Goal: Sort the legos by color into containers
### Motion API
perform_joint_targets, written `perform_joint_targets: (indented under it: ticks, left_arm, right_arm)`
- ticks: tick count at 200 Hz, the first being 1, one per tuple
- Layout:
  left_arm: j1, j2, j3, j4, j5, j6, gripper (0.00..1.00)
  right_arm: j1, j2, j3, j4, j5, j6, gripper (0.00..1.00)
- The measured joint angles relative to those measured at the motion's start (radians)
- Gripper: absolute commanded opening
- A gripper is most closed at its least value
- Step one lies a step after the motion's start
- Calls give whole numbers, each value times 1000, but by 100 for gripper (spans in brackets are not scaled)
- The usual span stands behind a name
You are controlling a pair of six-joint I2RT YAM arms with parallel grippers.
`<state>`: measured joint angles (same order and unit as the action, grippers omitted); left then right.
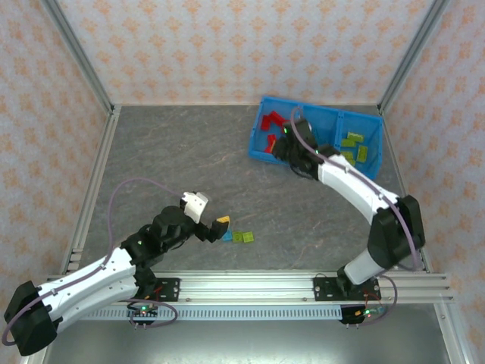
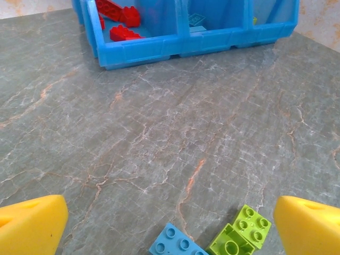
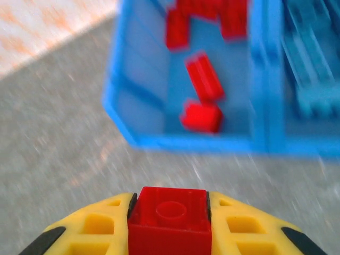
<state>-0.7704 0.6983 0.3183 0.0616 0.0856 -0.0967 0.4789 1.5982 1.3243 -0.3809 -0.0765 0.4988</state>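
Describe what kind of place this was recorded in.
Probably a purpose-built robot test cell: patterned wall panels in an aluminium frame enclose a stone-look table, and the left arm and right arm are bolted to a rail at its near edge.

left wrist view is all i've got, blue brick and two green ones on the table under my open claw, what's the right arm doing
observer: the right claw is shut on a small red studded plastic brick.
operator: where's it at
observer: at the near edge of the long bright-blue plastic bin, facing the end compartment that holds the red bricks.
operator: anything in the compartment at the other end
observer: yes, several lime green bricks lie in it.
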Motion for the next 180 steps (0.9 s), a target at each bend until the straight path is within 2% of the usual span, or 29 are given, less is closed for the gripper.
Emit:
perform_joint_targets:
  ticks: [22, 35, 44, 54, 61, 79, 98, 116, 139, 156, 180]
  left_arm:
    - [0, -12, 0, -5, -43, -7, 100]
    - [0, -36, -1, -8, -72, -8, 100]
    - [0, -59, -2, -13, -95, -8, 100]
    - [0, -91, -5, -18, -122, -10, 100]
    - [0, -114, -9, -23, -142, -10, 100]
    - [0, -158, -20, -37, -185, -11, 100]
    - [0, -189, -31, -53, -224, -15, 100]
    - [0, -204, -35, -63, -251, -18, 100]
    - [0, -205, -40, -66, -270, -21, 100]
    - [0, -205, -41, -68, -278, -27, 100]
    - [0, -203, -41, -68, -286, -30, 100]
  right_arm:
    - [-26, 154, 205, -14, 36, -51, 22]
    - [-45, 263, 325, -47, 61, -81, 26]
    - [-58, 340, 407, -71, 74, -101, 33]
    - [-69, 414, 489, -107, 82, -122, 54]
    - [-76, 464, 550, -140, 88, -136, 61]
    - [-84, 555, 686, -221, 93, -171, 67]
    - [-82, 563, 729, -273, 92, -192, 67]
    - [-72, 479, 647, -266, 75, -194, 68]
    - [-29, 209, 336, -205, 50, -187, 74]
    - [67, -31, 98, -141, 47, -179, 75]
    - [239, -277, -132, -90, 26, -144, 75]
